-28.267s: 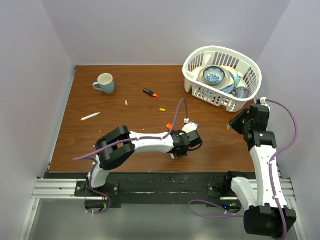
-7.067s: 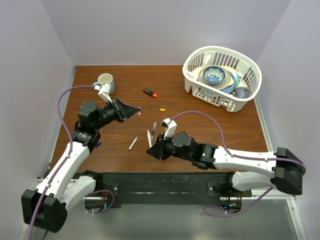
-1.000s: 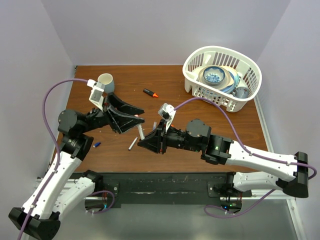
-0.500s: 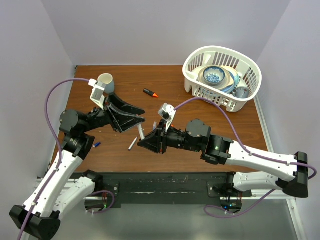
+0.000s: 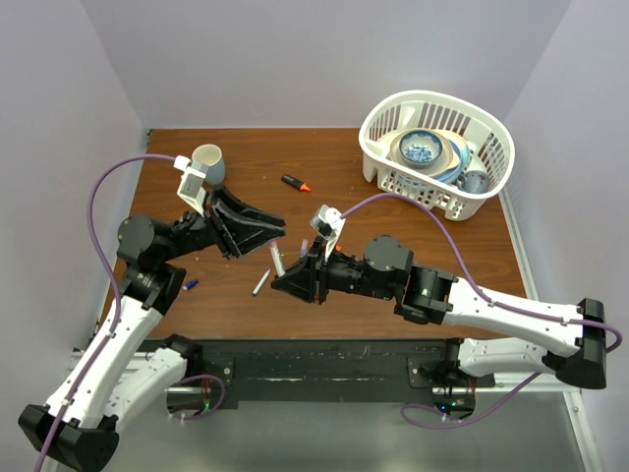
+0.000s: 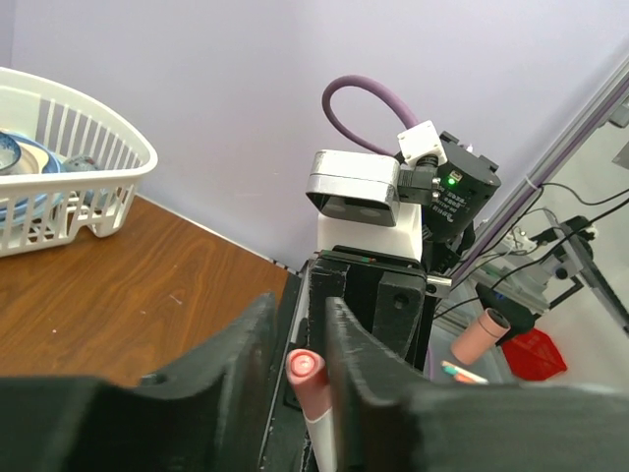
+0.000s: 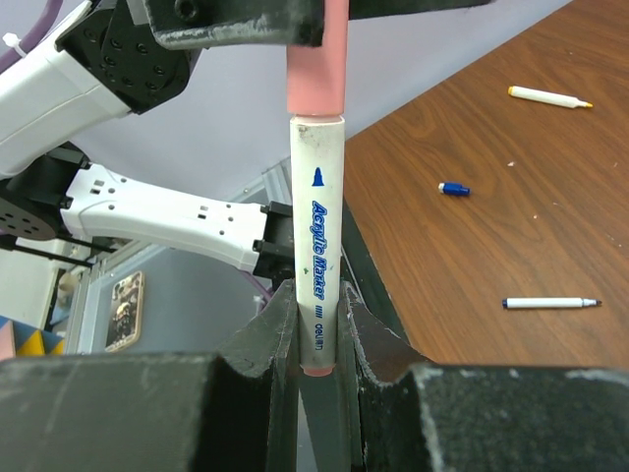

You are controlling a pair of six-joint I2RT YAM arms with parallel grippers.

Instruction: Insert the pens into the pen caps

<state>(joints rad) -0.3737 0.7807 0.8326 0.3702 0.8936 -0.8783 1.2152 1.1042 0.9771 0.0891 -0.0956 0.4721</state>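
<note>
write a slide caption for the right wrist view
Right gripper holds white pen upright, pink cap on top between left gripper's closing fingers

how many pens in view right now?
4. White pen in the right hand, tip in the pink cap; slim pen lying on the table nearby; yellow-tipped pen, right-wrist view only; black orange-tipped marker mid-table. Arms may hide more.

Soft, even overhead light fills the top view; shadows on the desk are faint and short. In both wrist views the jaws at 6 o'clock are dark, grainy and blurred, while lettering on the pen reads crisply and the pink cap looks slightly soft.
</note>
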